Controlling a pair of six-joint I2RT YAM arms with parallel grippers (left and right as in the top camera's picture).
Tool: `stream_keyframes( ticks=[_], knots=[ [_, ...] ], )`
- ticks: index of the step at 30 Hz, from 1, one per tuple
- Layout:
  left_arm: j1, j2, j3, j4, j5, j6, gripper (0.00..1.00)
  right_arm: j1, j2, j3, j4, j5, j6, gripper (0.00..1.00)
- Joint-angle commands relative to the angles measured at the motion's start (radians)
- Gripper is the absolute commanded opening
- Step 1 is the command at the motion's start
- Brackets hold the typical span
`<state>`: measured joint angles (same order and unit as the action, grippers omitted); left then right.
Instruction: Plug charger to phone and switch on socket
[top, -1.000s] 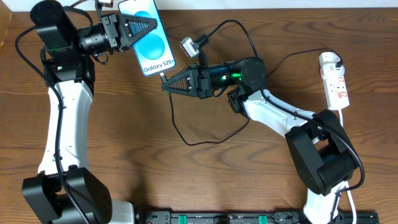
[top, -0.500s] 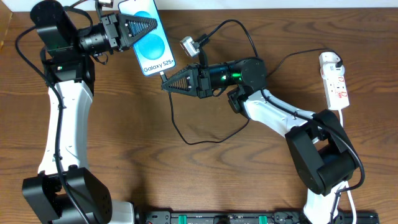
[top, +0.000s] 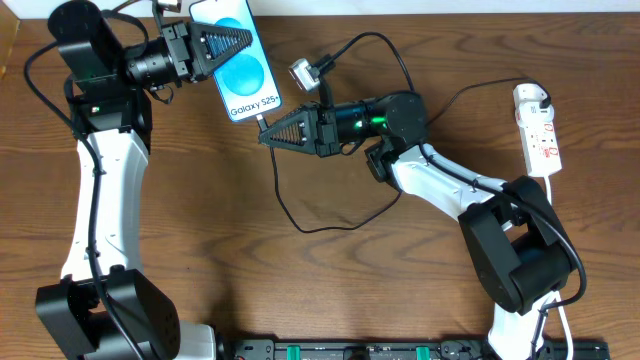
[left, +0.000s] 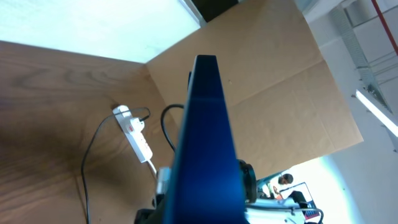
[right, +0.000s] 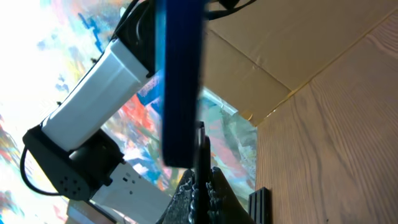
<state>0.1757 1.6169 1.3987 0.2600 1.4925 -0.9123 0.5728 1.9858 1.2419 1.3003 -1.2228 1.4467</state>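
Note:
My left gripper (top: 232, 38) is shut on the phone (top: 238, 62), a blue-screened "Galaxy S25+", and holds it above the table at the upper left. The phone shows edge-on in the left wrist view (left: 205, 143) and the right wrist view (right: 180, 81). My right gripper (top: 268, 136) is shut on the black plug tip (right: 200, 155) of the charger, right at the phone's lower edge. The thin black cable (top: 300, 222) loops over the table. The white socket (top: 538, 132) lies at the far right.
A white camera (top: 303, 74) sits on the right gripper. A cardboard wall (left: 273, 93) stands beyond the table. A black rail (top: 400, 350) runs along the front edge.

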Motion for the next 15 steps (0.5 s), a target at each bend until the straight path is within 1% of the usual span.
stream_keyframes(
  ticks=[1,7,15],
  knots=[
    [-0.01,-0.008,0.013,0.003,0.042,0.017,0.07,-0.002,-0.003,0.007,-0.011,0.047,-0.027,0.01],
    [-0.027,-0.008,0.013,0.005,0.04,0.018,0.07,-0.002,-0.003,0.007,-0.01,0.041,-0.027,0.01],
    [0.01,-0.008,0.013,0.015,0.011,0.017,0.07,-0.002,-0.003,0.007,-0.01,0.002,-0.027,0.01]
  ],
)
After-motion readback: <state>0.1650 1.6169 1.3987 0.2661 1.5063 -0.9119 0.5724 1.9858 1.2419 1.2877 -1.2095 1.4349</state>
